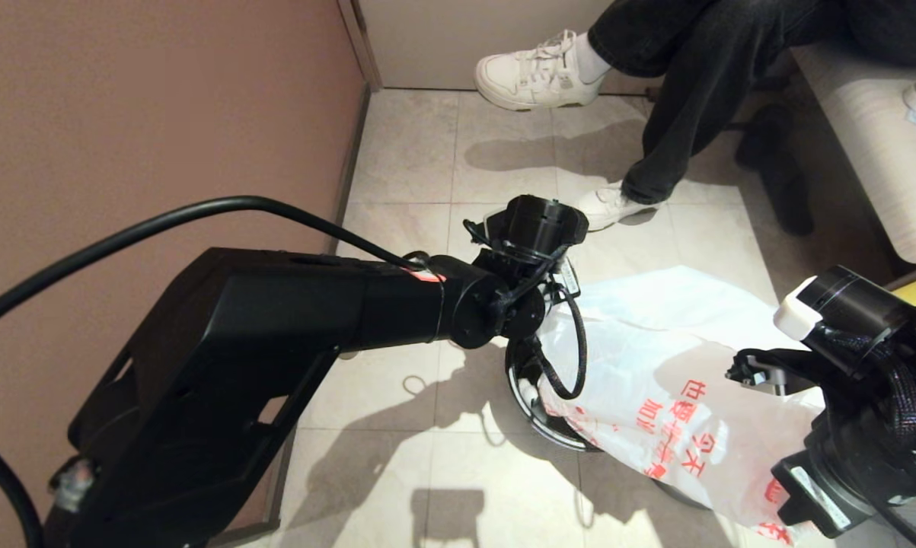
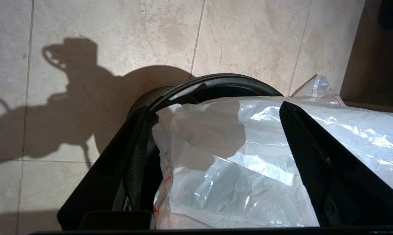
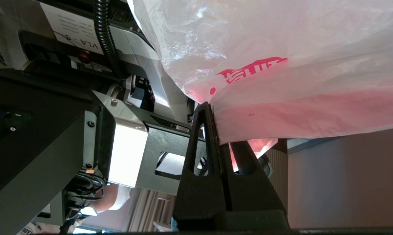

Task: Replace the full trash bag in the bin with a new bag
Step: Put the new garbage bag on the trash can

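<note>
- One new bag (image 1: 655, 358), red-printed film, lies draped over the bin (image 1: 522, 396) on the tiled floor (image 1: 397, 457).
- I see my left hand (image 2: 216, 137) spread wide at the bin's rim, astride film, gripping nothing.
- I see my right hand (image 3: 221, 137) pinched closed on the bag's pink edge.

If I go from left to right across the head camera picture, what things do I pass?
Pinkish-brown wall → left arm → bin → new bag → right arm.
</note>
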`<state>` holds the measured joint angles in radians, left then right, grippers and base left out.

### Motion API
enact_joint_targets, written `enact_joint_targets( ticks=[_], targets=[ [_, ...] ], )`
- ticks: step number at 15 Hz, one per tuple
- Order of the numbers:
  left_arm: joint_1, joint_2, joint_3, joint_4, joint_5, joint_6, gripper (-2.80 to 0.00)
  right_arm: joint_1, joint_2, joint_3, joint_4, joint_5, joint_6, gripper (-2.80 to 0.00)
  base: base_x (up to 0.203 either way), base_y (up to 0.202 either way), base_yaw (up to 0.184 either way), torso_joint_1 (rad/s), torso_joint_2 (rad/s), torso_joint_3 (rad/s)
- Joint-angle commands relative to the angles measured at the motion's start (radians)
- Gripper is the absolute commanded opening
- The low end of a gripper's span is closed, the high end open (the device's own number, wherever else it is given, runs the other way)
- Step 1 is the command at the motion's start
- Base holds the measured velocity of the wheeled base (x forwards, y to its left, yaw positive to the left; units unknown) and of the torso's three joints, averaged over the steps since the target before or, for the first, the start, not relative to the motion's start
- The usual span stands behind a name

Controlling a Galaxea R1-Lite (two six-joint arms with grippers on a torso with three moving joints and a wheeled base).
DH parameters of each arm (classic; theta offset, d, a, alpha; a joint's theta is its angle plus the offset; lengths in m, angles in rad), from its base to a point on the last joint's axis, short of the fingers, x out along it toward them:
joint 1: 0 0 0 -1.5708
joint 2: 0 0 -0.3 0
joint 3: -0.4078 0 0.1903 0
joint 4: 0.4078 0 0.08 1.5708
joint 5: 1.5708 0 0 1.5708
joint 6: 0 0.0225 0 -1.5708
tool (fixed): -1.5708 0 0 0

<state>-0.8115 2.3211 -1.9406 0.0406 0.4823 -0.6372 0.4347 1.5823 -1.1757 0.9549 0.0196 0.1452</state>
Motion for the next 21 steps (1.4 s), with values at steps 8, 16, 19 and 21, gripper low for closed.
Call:
enact_joint_targets(
  ticks=[8, 16, 19, 21],
  targets=[
    [-0.008, -0.005, 0.003, 0.002, -0.004, -0.002, -2.80, 0.001, -0.016, 0.013, 0.007, 0.000, 0.001, -2.80, 0.000, 0.000, 0.000, 0.000, 0.00, 0.000],
    [-0.046, 0.168, -0.003, -0.002, -0.040, 0.061, -2.80, -0.011, 0.001, 0.019, -0.011, 0.002, 0.002, -2.80, 0.000, 0.000, 0.000, 0.000, 0.00, 0.000],
    [-0.034, 0.207, -0.004, -0.056, -0.055, 0.067, -2.80, -0.028, 0.016, 0.033, -0.043, 0.041, -0.001, -2.80, 0.000, 0.000, 0.000, 0.000, 0.00, 0.000],
    [0.001, 0.231, -0.007, -0.119, -0.102, 0.101, -2.80, -0.056, 0.034, 0.064, -0.091, 0.080, -0.030, -2.80, 0.000, 0.000, 0.000, 0.000, 0.00, 0.000]
  ],
)
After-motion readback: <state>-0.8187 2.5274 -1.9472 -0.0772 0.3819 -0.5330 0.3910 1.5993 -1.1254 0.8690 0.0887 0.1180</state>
